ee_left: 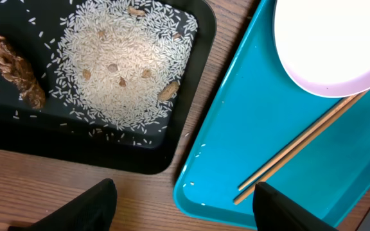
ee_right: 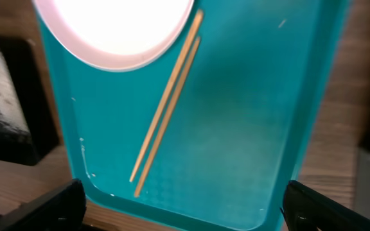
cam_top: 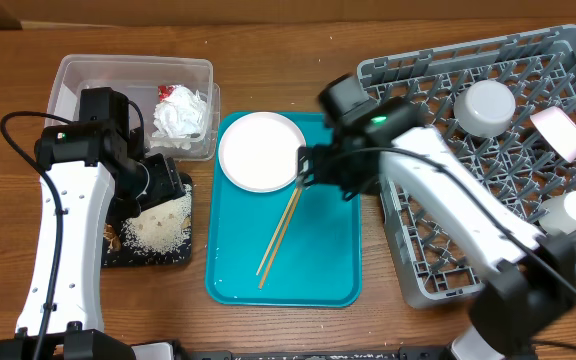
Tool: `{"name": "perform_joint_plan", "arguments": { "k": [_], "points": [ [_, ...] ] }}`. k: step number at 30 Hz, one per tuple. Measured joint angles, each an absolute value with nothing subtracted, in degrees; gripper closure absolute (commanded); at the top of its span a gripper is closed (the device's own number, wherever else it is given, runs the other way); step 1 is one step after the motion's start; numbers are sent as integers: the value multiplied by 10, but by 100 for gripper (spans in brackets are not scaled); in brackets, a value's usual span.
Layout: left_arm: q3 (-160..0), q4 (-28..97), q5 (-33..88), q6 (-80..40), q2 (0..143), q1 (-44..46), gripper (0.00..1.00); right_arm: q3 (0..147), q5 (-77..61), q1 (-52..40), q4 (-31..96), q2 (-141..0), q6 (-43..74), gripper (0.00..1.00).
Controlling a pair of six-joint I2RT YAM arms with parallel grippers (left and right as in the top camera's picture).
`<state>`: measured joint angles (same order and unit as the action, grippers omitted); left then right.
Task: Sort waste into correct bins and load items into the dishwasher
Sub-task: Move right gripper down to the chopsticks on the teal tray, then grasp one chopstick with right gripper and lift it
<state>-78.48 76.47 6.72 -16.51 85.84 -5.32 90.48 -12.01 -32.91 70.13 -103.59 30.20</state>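
The right claw (ee_right: 188, 215) is spread wide and holds nothing, hanging over the teal tray (cam_top: 340, 262) with the 2 chopsticks (ee_right: 166, 109) lying between its fingers in the wrist view. They lie side by side, nearly touching along their length, their upper ends tucked against the rim of the 1 white plate (cam_top: 261, 150). Thin wooden sticks like these are probably light, stiff and inclined to roll on the smooth tray. A pinch across both near the middle, clear of the plate, looks the safest hold, since a grip at one end could let them fan apart. The plate looks hard, slick and breakable, so its raised rim is the place to take it. To the right, 1 grey rack (cam_top: 438, 250) sits on the counter (cam_top: 268, 30) with 3 things in it: 1 bowl (cam_top: 486, 107), 1 pink dish (cam_top: 558, 130) and 1 white cup (cam_top: 568, 210). The left claw (ee_left: 185, 212) is also spread and empty, over the near edge of the 1 black tray (ee_left: 127, 157), which carries a loose heap of rice (ee_left: 121, 70) and 1 brown lump (ee_left: 15, 67). Behind it stands 1 clear bin (cam_top: 133, 65) holding 1 crumpled tissue (cam_top: 181, 112), soft and nearly weightless by the look of it.
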Motion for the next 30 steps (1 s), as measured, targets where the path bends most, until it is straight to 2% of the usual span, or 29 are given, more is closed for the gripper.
{"name": "perform_joint_plan", "arguments": {
  "k": [13, 30],
  "points": [
    [-785, 760, 67, -165, 858, -53, 26, 902, -80, -426, 678, -1169, 410, 0],
    [-785, 758, 67, -165, 858, -53, 25, 900, -35, -441, 677, -1202, 478, 0]
  ]
}}
